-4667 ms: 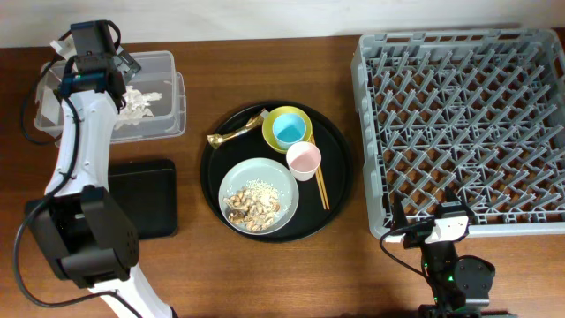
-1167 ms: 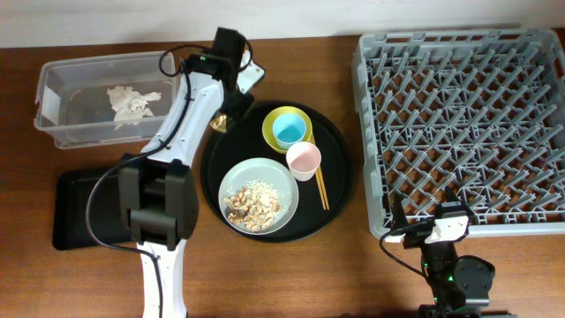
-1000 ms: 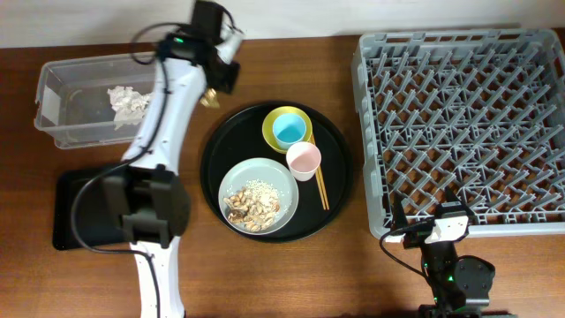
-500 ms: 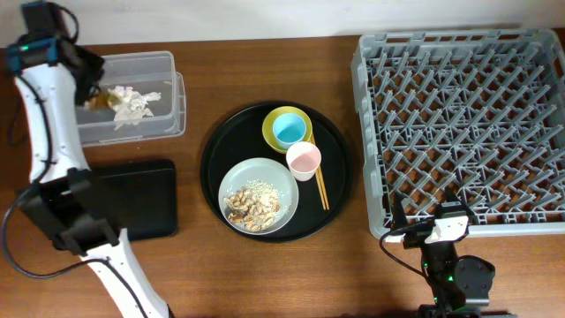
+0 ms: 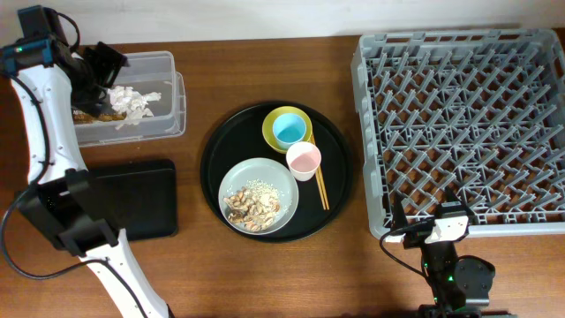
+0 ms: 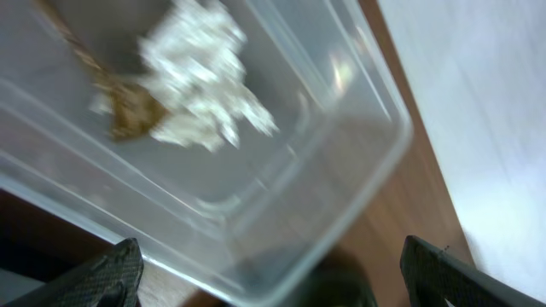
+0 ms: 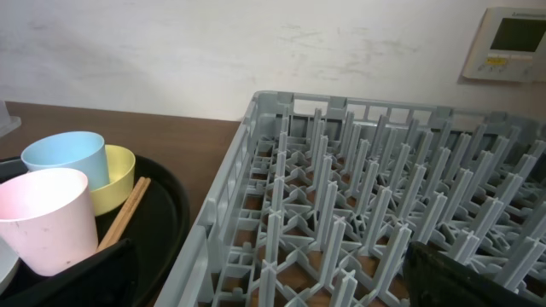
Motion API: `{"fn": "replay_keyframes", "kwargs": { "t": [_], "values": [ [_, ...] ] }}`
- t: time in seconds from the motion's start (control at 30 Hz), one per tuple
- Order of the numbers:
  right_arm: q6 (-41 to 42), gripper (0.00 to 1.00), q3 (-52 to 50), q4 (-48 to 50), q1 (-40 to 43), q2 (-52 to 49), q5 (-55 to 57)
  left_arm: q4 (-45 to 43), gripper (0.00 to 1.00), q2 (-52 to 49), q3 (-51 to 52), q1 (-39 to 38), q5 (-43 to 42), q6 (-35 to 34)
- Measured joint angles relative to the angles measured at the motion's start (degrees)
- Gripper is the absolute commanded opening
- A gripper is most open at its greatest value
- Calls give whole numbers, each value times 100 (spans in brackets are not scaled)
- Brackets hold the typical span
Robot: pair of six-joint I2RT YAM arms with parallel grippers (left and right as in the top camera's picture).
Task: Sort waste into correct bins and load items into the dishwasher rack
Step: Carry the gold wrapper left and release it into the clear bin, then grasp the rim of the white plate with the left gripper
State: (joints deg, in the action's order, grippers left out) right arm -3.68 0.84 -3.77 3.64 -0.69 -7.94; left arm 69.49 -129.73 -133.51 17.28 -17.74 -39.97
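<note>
My left gripper is open and empty, just above the clear tub. In the tub lie the crumpled white paper and the brown-gold wrapper scrap. The grey plate holds rice and brown food pieces. The light-blue cup sits in the yellow bowl. The pink cup and the chopsticks lie beside it. My right gripper is open at the front edge of the dishwasher rack.
The plate, bowl, cups and chopsticks all rest on a large round black tray at the table's middle. The shallow black rectangular tray lies below the tub at the left. My left arm runs down the left edge.
My left arm carried the wrapper scrap from the round tray to the clear tub. Since half a second ago the gripper has opened and the scrap lies in the tub. The right arm is still.
</note>
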Motion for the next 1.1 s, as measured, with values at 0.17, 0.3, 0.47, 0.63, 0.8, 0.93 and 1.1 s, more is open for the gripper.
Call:
{"fn": "replay_keyframes", "kwargs": {
  "t": [0.17,0.3,0.47,0.63,0.8,0.93,1.1],
  "values": [
    [0,98,0,0,0,0,0,664,96,603,0,-94,-188,409],
    [-2,98,0,0,0,0,0,1537,96,1399,-35,-168,221,514],
    [-2,98,0,0,0,0,0,2284,96,1698,-66,-330,527,597],
    [0,98,0,0,0,0,-2,2708,95,1685,-63,-848,621,918],
    [-2,98,0,0,0,0,0,2710,95,1692,-63,-1497,623,1176],
    [-4,98,0,0,0,0,0,2706,95,1707,-28,-2153,684,1403],
    [-2,98,0,0,0,0,0,2710,95,2059,544,-2846,964,1517]
  ]
}}
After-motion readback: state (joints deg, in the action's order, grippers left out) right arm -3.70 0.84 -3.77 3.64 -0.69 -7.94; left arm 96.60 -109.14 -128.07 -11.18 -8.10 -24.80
